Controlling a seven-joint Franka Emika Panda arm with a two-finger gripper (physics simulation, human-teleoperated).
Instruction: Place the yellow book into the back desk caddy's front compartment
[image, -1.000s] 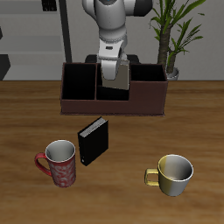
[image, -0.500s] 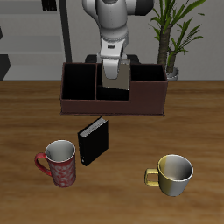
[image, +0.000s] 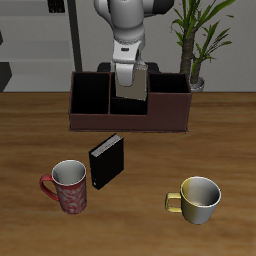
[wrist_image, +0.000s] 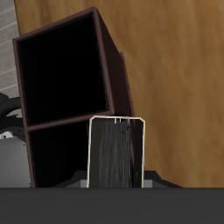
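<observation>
The book (image: 131, 88) hangs upright from the gripper (image: 130, 76), directly under the fingers and over the middle section of the caddy (image: 128, 121). Its lower edge looks level with, or just inside, the caddy's rim; from the exterior view I cannot tell whether it has entered a cell or only overlaps it from this angle. In the wrist view the book (wrist_image: 115, 154) shows end-on, a pale-framed dark slab sitting right in front of the gripper, with the caddy's cells (wrist_image: 68, 74) open beyond it. The fingertips show there on either side of the book, and it stands free of any support, so the gripper is evidently closed on it, pinching its upper part.

By my reading, the pickup and carry are done, and the book is lined up over the caddy. What remains is to lower it into the front compartment (image: 128, 103), release, and draw the hand clear. Whether the book is over that small cell or the one behind it cannot be settled from these views.

The caddy's visible cells look dark and empty: the large end cell (image: 90, 95) to one side of the hand shows nothing inside, and neither do the two cells in the wrist view. Well away from the hand, toward the table's front edge, a black book (image: 107, 160) stands on the table, flanked by a red mug (image: 66, 186) and a yellow mug (image: 197, 198), both apparently empty. A plant (image: 196, 40) stands behind the caddy.
</observation>
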